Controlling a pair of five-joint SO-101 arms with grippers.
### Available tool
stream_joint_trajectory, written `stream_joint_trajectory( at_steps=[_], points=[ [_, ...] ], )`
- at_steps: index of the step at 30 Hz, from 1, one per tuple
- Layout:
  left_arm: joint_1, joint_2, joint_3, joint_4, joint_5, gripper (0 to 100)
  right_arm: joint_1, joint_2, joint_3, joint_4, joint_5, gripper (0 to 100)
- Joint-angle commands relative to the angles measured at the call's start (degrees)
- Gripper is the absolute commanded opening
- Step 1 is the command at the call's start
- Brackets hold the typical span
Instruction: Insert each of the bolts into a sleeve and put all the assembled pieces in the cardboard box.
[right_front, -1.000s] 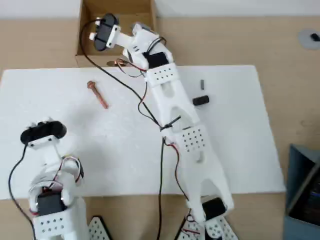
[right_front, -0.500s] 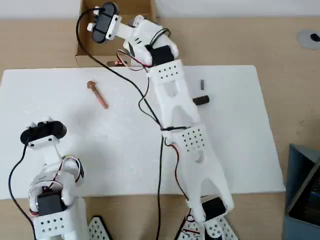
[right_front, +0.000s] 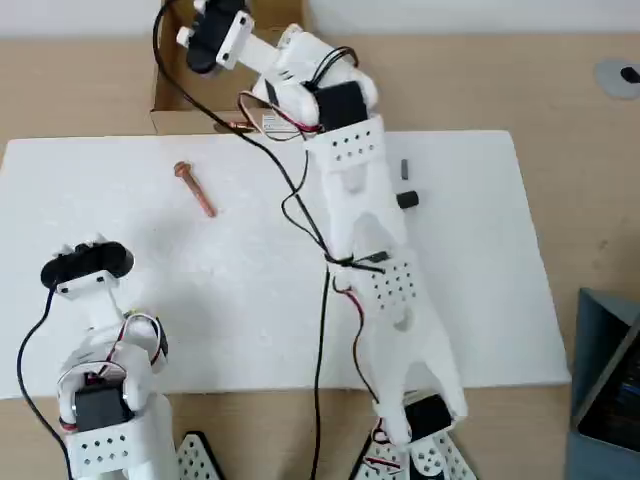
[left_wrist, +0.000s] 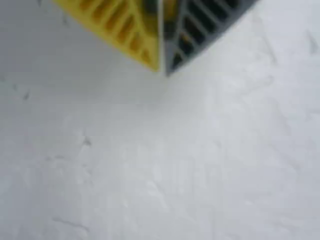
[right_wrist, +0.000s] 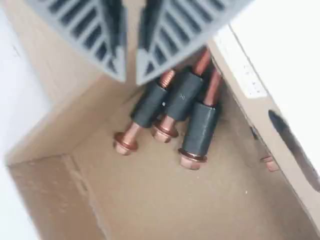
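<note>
At the left, we see the left tool (left_wrist: 163, 67) low over the white surface (right_front: 480, 280), its two fingers pressed together on nothing. Moving right, a bare copper bolt (right_front: 194, 188) lies on the surface near the cardboard box (right_front: 185, 121), and the right tool (right_wrist: 131, 75) hangs over the box, fingers almost touching and empty, above three sleeved bolts (right_wrist: 182, 97) lying side by side inside. Farther right, a black sleeve (right_front: 406, 199) lies on the surface beside the right arm.
</note>
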Motion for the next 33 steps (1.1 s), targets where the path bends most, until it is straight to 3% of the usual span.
stream_joint_trajectory(
  at_steps=[1, 14, 27, 33],
  points=[
    [-0.4, -0.4, -0.3, -1.1, -0.3, 0, 1.1, -9.1, -2.9, 4.9, -4.0, 0.9],
    [-0.4, -0.4, -0.3, -1.1, -0.4, 0, 4.4, -22.4, -2.8, 24.0, -15.6, 0.9],
    [-0.4, -0.4, -0.3, -1.1, -0.4, 0, 12.7, -29.8, -1.3, 24.4, -20.2, 0.9],
    [-0.4, -0.4, -0.3, -1.1, -0.3, 0, 17.6, -38.1, 14.5, 24.4, -26.1, 0.9]
  ],
)
